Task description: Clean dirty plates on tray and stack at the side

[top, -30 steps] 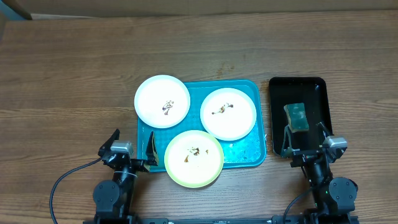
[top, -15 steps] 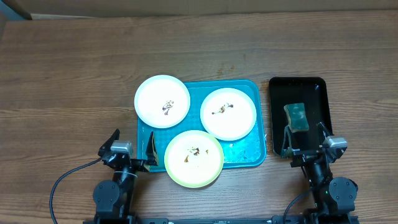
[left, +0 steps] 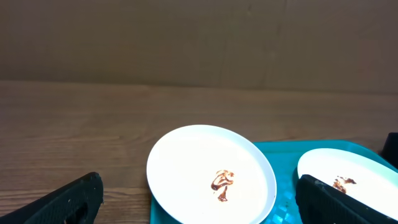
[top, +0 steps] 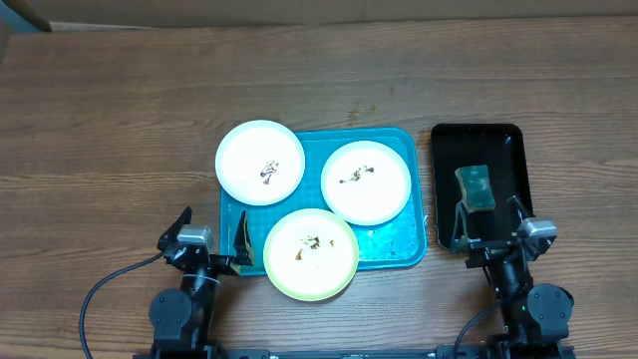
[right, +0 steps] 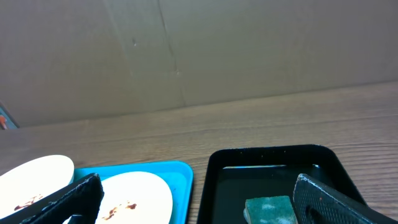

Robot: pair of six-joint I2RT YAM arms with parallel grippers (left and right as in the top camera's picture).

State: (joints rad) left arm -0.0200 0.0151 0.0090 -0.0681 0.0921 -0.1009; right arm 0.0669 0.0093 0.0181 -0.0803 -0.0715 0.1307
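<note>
Nothing on the desk (top: 120,120) has shifted over the last second; both arms and every dish sit just as they did.

At the near edge, left of centre, the left claw (top: 211,237) is released, its fingers spread wide, and it points toward the far edge. Just beyond it lies the first white plate (top: 260,163), smeared brown at its centre and overhanging the left rim of the turquoise tray (top: 404,249). The pale yellow-green plate (top: 310,253) comes next. It is also smeared and hangs over the tray's near rim, closest to the near edge of the desk. The second white plate (top: 366,181) rests fully on the tray, toward its right side, with a brown smear in the middle.

Right of the tray, apart from it, sits a glossy black tray (top: 508,150) with a green sponge (top: 476,187) in its near half. At the near edge on the right, the right claw (top: 488,227) is likewise released, fingers wide apart, just short of the sponge.
</note>
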